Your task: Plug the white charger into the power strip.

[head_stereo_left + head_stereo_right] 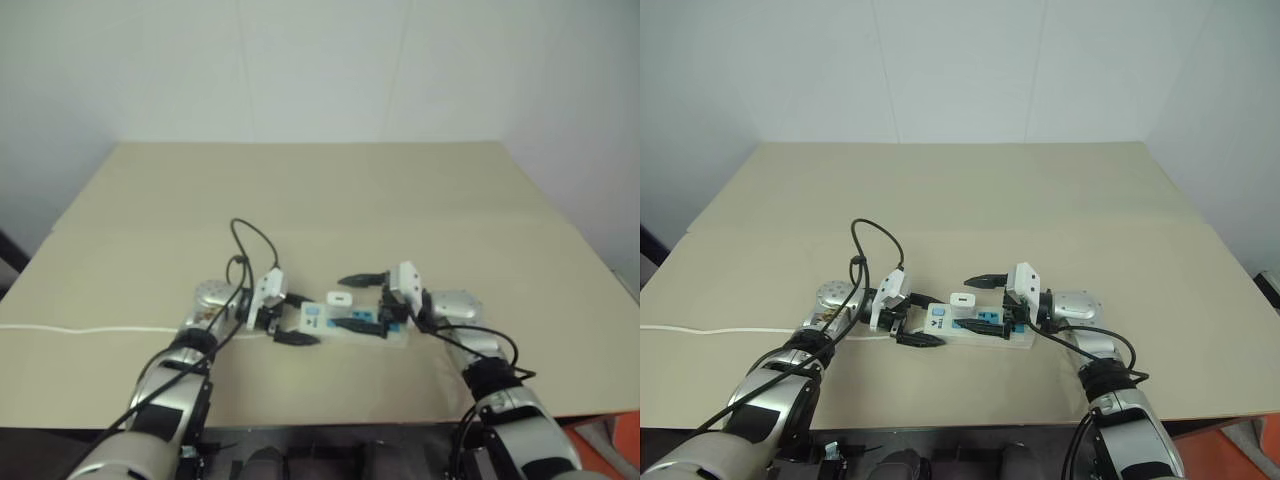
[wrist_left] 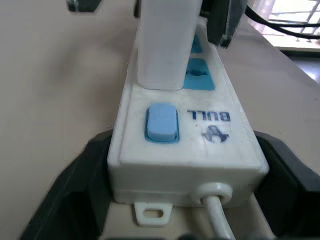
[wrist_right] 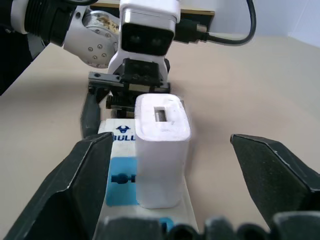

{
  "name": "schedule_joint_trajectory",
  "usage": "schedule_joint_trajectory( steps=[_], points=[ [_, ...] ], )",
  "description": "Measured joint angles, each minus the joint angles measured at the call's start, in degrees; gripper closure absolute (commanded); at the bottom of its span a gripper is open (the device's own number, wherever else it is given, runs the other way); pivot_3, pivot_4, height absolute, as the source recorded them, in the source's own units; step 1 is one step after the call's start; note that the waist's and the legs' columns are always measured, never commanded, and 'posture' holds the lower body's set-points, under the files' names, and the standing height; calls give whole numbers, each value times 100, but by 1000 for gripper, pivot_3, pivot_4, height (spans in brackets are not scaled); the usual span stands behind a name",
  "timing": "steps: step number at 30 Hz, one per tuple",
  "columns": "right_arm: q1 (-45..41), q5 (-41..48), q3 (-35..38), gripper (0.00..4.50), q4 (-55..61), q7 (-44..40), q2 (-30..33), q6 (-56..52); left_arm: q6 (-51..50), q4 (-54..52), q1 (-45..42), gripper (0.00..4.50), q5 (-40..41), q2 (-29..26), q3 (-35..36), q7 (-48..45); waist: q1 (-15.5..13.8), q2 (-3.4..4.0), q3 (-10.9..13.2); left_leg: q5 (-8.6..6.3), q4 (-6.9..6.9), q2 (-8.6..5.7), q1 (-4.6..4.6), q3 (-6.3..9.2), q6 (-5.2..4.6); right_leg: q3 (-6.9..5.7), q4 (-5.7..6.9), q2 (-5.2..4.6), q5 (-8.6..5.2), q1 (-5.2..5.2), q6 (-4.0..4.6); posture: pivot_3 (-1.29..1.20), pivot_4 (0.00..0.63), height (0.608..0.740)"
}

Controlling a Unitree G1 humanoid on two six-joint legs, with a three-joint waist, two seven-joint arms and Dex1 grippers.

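The power strip (image 1: 992, 331) lies flat on the tan table between my two grippers, with its blue switch (image 2: 161, 122) at the end towards my left arm. The white charger (image 1: 962, 300) stands upright on the strip, in the socket beside the switch. My left gripper (image 1: 922, 320) is open, one black finger (image 2: 70, 195) on each side of the strip's switch end. My right gripper (image 1: 980, 304) is open too, its fingers (image 3: 80, 185) standing wide of the charger (image 3: 161, 150) on both sides, apart from it.
The strip's thin white cord (image 1: 80, 329) runs left across the table to its edge. The tan table (image 1: 330, 200) stretches back to a white wall. An orange object (image 1: 625, 440) shows below the table's right front corner.
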State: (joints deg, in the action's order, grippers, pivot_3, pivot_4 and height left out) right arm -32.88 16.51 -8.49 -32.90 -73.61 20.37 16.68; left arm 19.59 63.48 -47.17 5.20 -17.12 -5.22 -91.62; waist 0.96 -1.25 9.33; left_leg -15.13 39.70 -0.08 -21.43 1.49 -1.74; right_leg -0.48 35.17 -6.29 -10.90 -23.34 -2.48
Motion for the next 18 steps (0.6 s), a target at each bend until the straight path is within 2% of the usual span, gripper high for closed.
schedule_joint_trajectory(
  steps=[5,9,11,15,18],
  points=[
    [7,-1,16,0,73,-73,77,-61,-107,-140,62,37,327,-82,-100,-35,-4,0,0,-3,-3,1,11,4,4,-1,-4,0,-1,11,-1,0,150,740],
    [215,69,65,0,440,-154,322,-307,-10,-680,288,37,636,-269,-8,-48,-21,0,1,-7,-3,2,8,4,12,-1,-9,0,-1,9,0,0,150,740],
    [470,163,149,0,843,-176,557,-407,-336,-1423,581,37,1097,-642,-116,-57,-11,1,4,-12,-4,4,-5,5,20,2,-6,0,-4,-7,1,0,150,740],
    [1013,322,574,0,1588,-217,1396,-680,-1243,-2934,1090,37,2119,-1781,-207,-64,-13,14,14,-13,3,2,-80,3,23,28,21,-1,-4,-97,0,0,150,740],
    [1190,588,1043,0,2048,-289,2014,-893,-1472,-3458,1301,37,2443,-2287,-196,-68,-23,21,18,-14,1,1,-74,-14,23,29,5,-1,-6,-91,-2,0,150,740]
  ],
)
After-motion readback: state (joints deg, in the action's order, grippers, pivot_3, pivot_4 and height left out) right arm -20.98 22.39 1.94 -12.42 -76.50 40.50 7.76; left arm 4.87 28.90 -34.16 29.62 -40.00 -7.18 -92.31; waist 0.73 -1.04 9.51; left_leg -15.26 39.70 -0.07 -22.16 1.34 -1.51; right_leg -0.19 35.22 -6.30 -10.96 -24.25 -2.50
